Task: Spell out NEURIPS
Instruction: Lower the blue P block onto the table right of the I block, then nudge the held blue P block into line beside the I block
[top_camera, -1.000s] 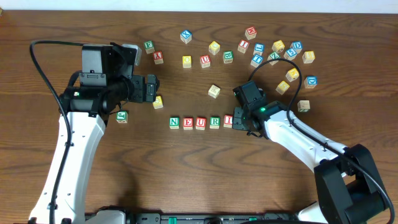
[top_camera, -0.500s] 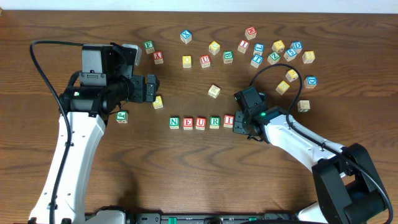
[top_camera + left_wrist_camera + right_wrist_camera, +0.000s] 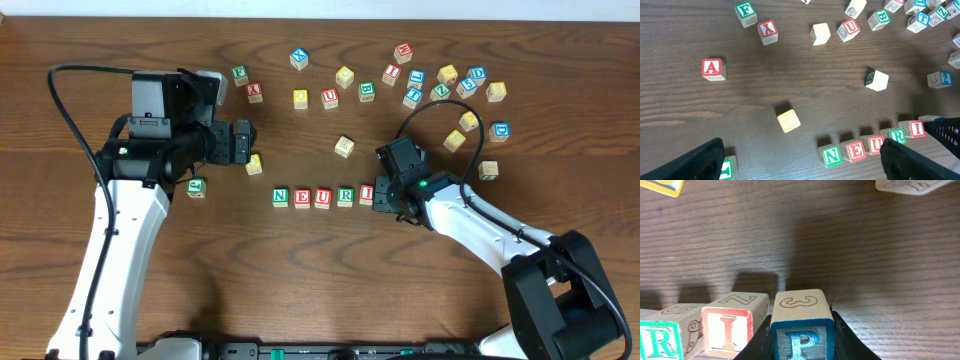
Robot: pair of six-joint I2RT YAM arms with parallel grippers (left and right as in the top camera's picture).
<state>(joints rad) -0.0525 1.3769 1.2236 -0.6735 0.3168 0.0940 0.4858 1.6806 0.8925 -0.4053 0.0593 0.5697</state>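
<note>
A row of cubes reads green N [image 3: 280,196], red E [image 3: 302,197], red U [image 3: 323,197], green R [image 3: 345,196], red I [image 3: 367,194]. My right gripper [image 3: 388,196] is shut on the blue P cube [image 3: 802,325] and holds it just right of the I cube [image 3: 727,330], close beside it. My left gripper [image 3: 245,143] is open and empty. A yellow-faced cube [image 3: 254,164] lies right by it and also shows in the left wrist view [image 3: 788,120]. Its letter is unreadable. The row also shows in the left wrist view, starting at N [image 3: 831,156].
Several other letter cubes lie scattered along the table's far side, from a green F [image 3: 240,74] to a blue-lettered cube [image 3: 499,130]. A pale cube [image 3: 344,146] lies behind the row. A green-lettered cube [image 3: 196,187] sits below my left arm.
My right gripper has hardly moved with the P cube, still close to the I cube. The left arm has not moved.
</note>
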